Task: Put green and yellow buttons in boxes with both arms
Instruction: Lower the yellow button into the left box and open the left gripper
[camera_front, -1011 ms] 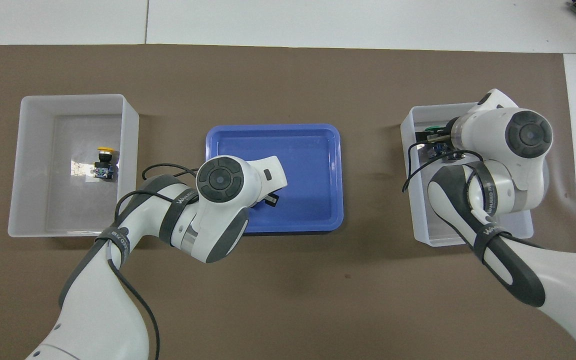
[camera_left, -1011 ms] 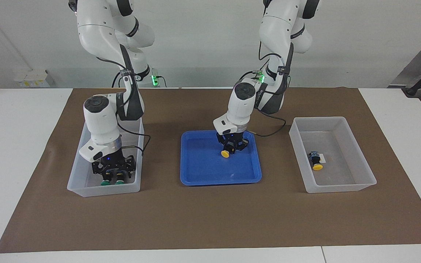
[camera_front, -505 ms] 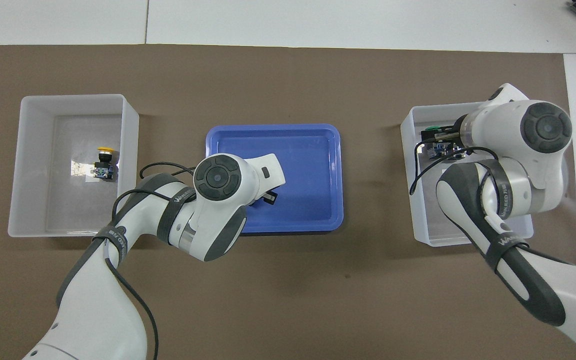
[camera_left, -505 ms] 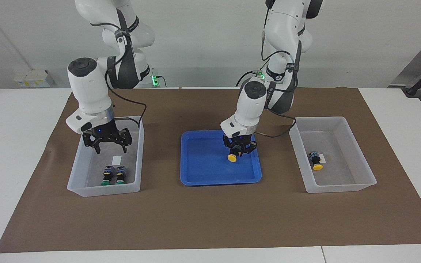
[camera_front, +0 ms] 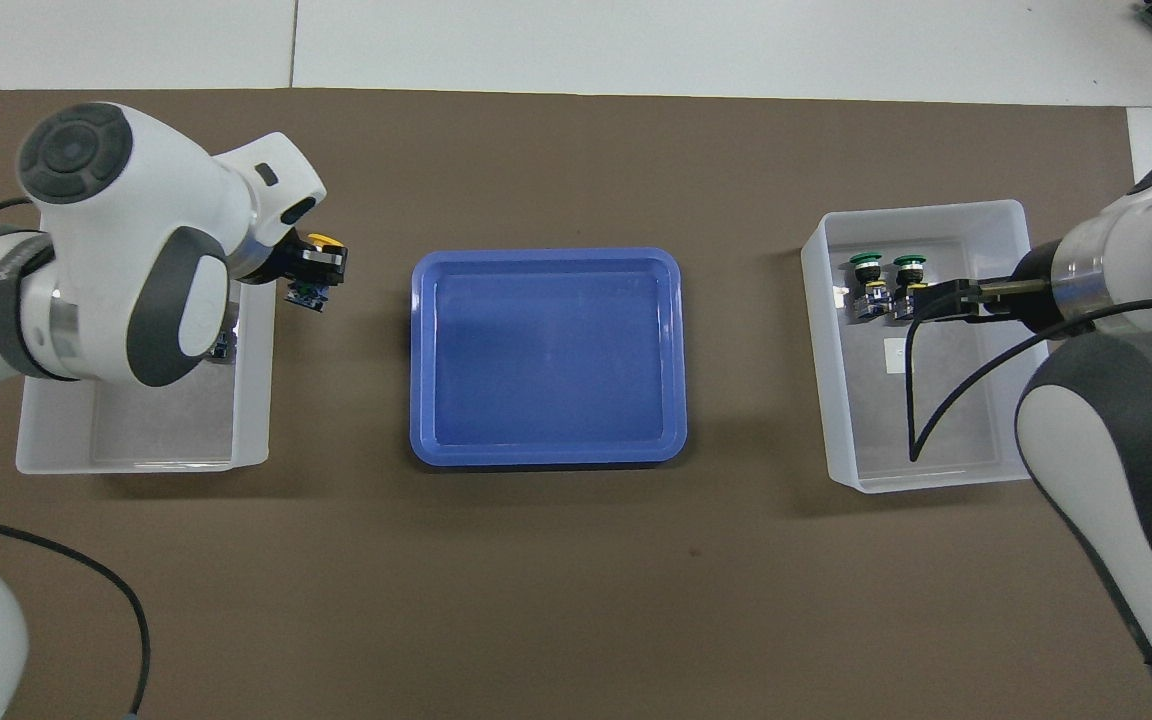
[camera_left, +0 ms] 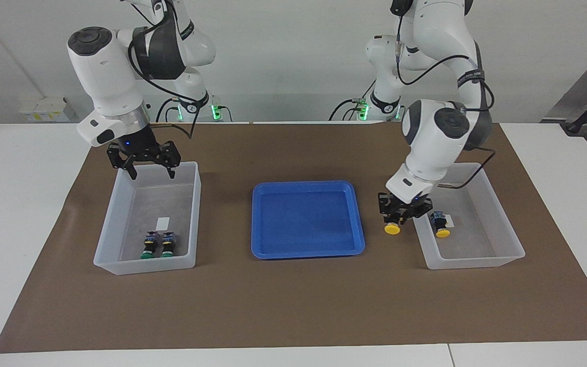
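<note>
My left gripper (camera_left: 398,216) (camera_front: 311,272) is shut on a yellow button (camera_left: 392,229) (camera_front: 322,244), cap sideways. It hangs low over the mat, just outside the wall of the box (camera_left: 472,262) (camera_front: 136,462) at the left arm's end. A second yellow button (camera_left: 442,226) lies inside that box by a white label. My right gripper (camera_left: 152,172) (camera_front: 951,297) is open and holds nothing, raised over the other box (camera_left: 145,265) (camera_front: 936,482). Two green buttons (camera_left: 158,244) (camera_front: 883,280) lie side by side in that box.
A shallow blue tray (camera_left: 308,250) (camera_front: 548,455) sits between the two boxes on the brown mat (camera_left: 293,306). White tabletop borders the mat on three sides.
The left gripper has carried the yellow button from over the blue tray to the edge of its box. The right gripper has risen, open, away from the two green buttons.
</note>
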Motion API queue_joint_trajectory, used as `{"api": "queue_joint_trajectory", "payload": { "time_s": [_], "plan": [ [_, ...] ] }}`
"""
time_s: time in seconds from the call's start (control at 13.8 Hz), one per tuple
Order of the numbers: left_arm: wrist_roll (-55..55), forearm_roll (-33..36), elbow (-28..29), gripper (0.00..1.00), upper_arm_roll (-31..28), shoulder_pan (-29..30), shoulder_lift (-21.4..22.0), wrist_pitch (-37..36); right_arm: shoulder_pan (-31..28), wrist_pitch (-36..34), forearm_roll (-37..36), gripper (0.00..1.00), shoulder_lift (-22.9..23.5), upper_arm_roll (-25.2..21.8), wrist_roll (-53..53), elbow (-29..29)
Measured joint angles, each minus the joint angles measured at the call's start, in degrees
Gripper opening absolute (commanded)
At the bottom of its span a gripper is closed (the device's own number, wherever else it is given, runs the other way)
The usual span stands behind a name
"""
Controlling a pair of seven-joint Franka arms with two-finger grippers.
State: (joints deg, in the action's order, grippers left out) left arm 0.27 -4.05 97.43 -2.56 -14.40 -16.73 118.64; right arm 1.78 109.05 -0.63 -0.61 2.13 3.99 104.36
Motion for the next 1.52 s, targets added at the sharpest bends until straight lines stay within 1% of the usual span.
{"api": "queue_joint_trajectory", "payload": {
  "time_s": [0.22,0.43,0.58,0.72,0.94,1.3,1.52],
  "plan": [
    [5.3,-0.1,-3.5,0.0,0.0,6.8,0.5,-4.7,0.0,-4.4,0.0,1.0,0.0,-0.2,0.0,-3.8],
    [10.6,-0.1,-4.1,0.0,-0.1,12.2,0.5,-5.3,-0.2,-6.6,0.0,1.0,0.0,-0.3,0.0,-5.6],
    [11.5,-0.1,-3.8,0.0,-0.2,13.5,0.5,-4.8,-0.2,-8.3,0.0,1.0,0.0,-0.4,0.0,-5.8],
    [11.5,-0.1,-1.9,0.0,-0.2,13.6,0.5,-2.7,-0.7,-8.7,0.0,1.0,0.0,-0.5,0.0,-5.8],
    [11.5,0.2,3.5,0.0,-0.7,13.9,0.6,2.1,-0.9,-8.7,0.0,1.0,0.0,-0.7,0.0,-5.8],
    [11.5,0.5,9.7,0.0,-1.3,17.5,0.6,10.3,-0.9,-8.7,0.0,1.0,0.0,-0.6,0.0,-5.8],
    [11.6,0.5,13.2,0.0,-1.3,18.2,0.5,14.6,-0.9,-8.7,0.0,1.0,0.0,-0.6,0.0,-5.8]
  ]
}}
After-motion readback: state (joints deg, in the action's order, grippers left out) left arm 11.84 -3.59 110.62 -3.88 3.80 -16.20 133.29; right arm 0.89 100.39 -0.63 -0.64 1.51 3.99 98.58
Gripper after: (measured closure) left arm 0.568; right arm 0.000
